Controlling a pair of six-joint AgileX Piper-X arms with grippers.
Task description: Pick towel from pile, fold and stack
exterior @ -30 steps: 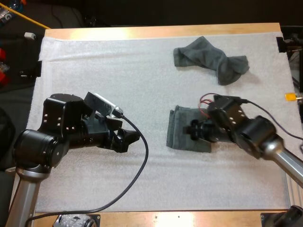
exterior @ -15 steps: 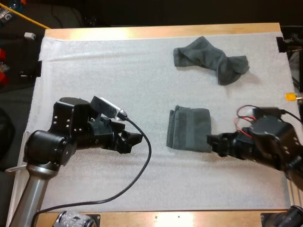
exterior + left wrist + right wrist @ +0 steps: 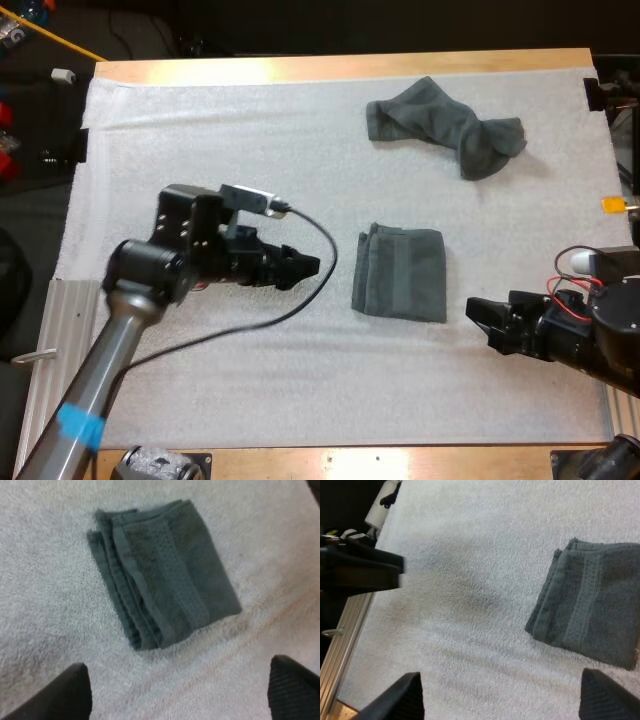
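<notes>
Left gripper (image 3: 305, 267): jaws wide apart, holding nothing. In the high view it sits over the mat (image 3: 200, 130), on the left arm's side of the folded towel (image 3: 400, 273), pointing at it, near but not touching. In the left wrist view both fingers (image 3: 65, 692) stand far apart with bare mat between them. The folded towel is ahead of the tips, clear of both.

Right gripper (image 3: 485, 322): jaws also wide apart, empty. In the high view it's on the other side of the folded towel, towards the near edge of the mat, pointing back at the towel with a gap of bare mat between them. In the right wrist view its fingers are spread over bare mat. The folded towel lies ahead, off towards one finger and touching neither. The left arm shows dark and small across the mat from that towel.

Folded towel: flat on the mat, roughly mid-mat and right of centre in the high view. Neat rectangle, with its layered edges facing the left gripper. Nothing on top of it.

Crumpled towel (image 3: 445, 125): loose heap at the far side of the mat, right of centre, well apart from the folded towel and both grippers.

The mat covers most of the wooden tabletop (image 3: 340, 68).
</notes>
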